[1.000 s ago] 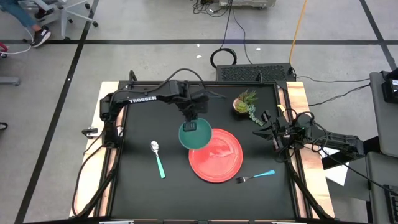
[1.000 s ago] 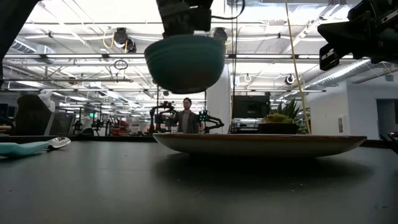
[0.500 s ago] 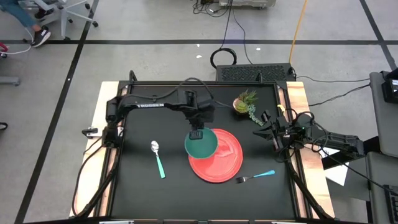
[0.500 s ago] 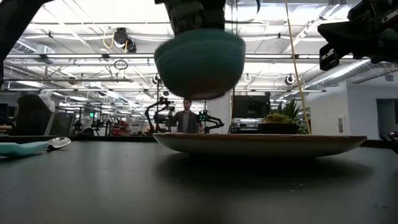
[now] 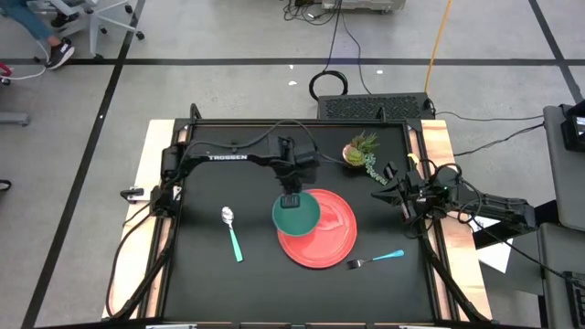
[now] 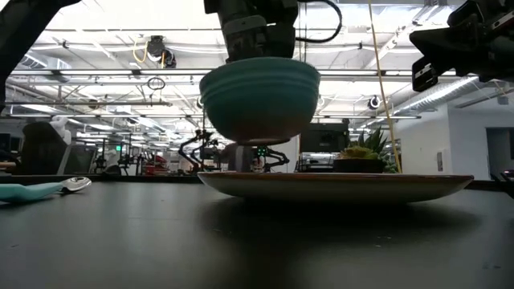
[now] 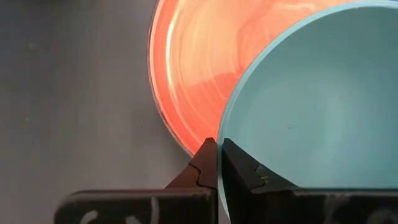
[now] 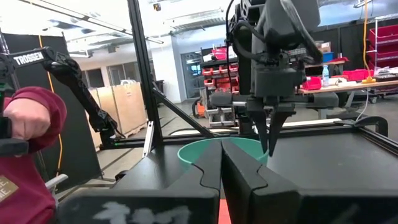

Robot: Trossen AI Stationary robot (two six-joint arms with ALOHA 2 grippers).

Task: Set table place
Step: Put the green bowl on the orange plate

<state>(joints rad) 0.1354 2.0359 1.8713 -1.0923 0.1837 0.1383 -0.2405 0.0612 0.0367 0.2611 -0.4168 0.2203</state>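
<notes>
A teal bowl hangs over the left part of the round red plate, with my left gripper shut on its rim. In the low view the bowl is upright, clear above the plate. The teal-handled spoon lies flat on the table left of the plate. The fork lies at the plate's near right. My right gripper waits shut at the table's right edge, holding nothing. My left gripper holds the bowl by its rim on the far side, one finger inside the bowl and one outside. The fingers come from above, pointing steeply down. The bowl sits upright and level, lifted clear of the plate.
A small potted green plant stands at the table's far right, near my right arm. In the right wrist view a person's hand and red sleeve show beside the table. Bare black tabletop lies at the near left.
My left gripper has carried the bowl toward the table's right and near edges and lower, from beside the plate's far left rim to over its left part. The bowl stays upright and clear of the plate.
</notes>
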